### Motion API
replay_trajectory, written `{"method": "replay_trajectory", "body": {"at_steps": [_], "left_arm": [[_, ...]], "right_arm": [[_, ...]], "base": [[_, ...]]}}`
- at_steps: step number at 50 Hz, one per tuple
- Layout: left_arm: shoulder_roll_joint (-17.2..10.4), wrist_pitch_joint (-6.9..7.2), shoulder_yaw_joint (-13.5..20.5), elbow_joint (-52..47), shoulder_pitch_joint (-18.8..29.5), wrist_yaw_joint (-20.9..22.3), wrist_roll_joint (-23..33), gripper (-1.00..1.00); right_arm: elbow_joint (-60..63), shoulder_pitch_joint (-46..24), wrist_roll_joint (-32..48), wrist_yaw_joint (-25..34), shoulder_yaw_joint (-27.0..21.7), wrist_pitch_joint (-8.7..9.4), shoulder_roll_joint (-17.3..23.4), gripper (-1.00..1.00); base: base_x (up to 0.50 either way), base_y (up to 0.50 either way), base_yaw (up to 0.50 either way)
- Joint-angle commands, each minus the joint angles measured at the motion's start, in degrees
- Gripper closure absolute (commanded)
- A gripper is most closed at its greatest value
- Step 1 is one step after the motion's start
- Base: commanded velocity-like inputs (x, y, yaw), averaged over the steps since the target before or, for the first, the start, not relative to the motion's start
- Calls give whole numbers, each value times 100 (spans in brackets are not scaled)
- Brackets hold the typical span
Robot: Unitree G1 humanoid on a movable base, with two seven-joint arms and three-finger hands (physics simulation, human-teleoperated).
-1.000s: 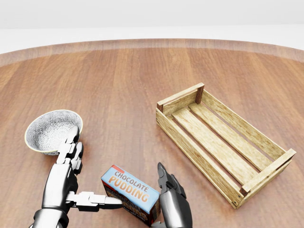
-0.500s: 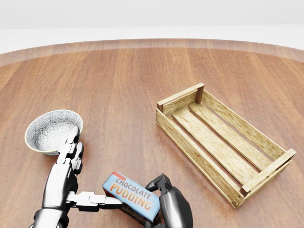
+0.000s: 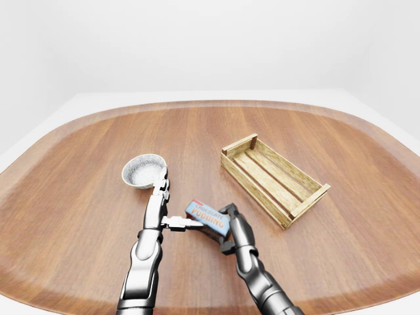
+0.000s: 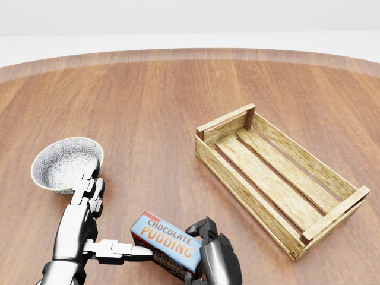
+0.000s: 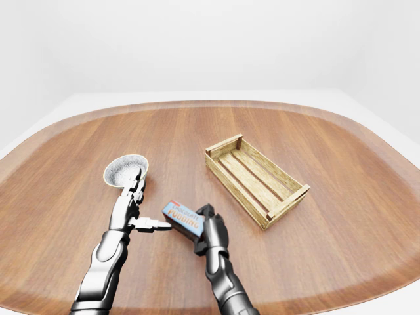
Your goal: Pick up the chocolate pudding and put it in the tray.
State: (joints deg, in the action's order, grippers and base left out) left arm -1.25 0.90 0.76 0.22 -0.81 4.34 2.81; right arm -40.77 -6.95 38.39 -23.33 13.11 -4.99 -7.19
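Observation:
The chocolate pudding (image 4: 166,243), a blue box with orange lettering, sits tilted near the bottom middle of the head view. My right hand (image 4: 200,237) comes up from the bottom edge, and its fingers (image 4: 202,227) curl over the box's right end. My left hand (image 4: 113,221) is open. Its thumb (image 4: 122,250) points right against the box's lower left side, and its other fingers reach up toward the bowl. The tray (image 4: 233,183), a slatted wooden crate, lies empty and aslant at the right, well apart from the box.
A white patterned bowl (image 4: 64,162) rests at the left, just above my left fingertips. Everything lies on a wide round wooden table (image 3: 79,170), whose rim curves across the top of the head view.
My right fingers, straight a second ago, have curled shut round the box's right end. The box has tipped and shifted slightly right. The left hand, bowl and crate have not moved.

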Motion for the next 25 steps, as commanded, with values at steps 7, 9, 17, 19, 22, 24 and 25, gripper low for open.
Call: {"method": "replay_trajectory", "body": {"at_steps": [7,9,17,19,22,24,25], "left_arm": [[13,84,37,-3,27,70,-185,-100],[13,108,36,-29,23,70,-186,-100],[10,56,42,32,34,69,-190,-100],[12,82,34,-12,17,70,-184,-100],[12,111,31,-57,2,73,-182,-100],[12,93,33,-39,3,76,-182,-100],[13,95,30,-45,-1,76,-180,-100]], "right_arm": [[54,44,-144,-113,-129,-1,67,100],[92,62,-168,-95,-131,-1,67,100],[562,241,-216,-99,-125,-1,90,100],[708,299,-132,-163,-99,-1,104,100],[804,325,-81,-226,-76,-1,116,100],[957,380,-128,-193,-62,-1,121,100],[1004,383,-105,-243,-75,-1,132,100]], "base": [[0,0,0],[0,0,0],[0,0,0],[0,0,0],[0,0,0],[0,0,0],[0,0,0]]}}
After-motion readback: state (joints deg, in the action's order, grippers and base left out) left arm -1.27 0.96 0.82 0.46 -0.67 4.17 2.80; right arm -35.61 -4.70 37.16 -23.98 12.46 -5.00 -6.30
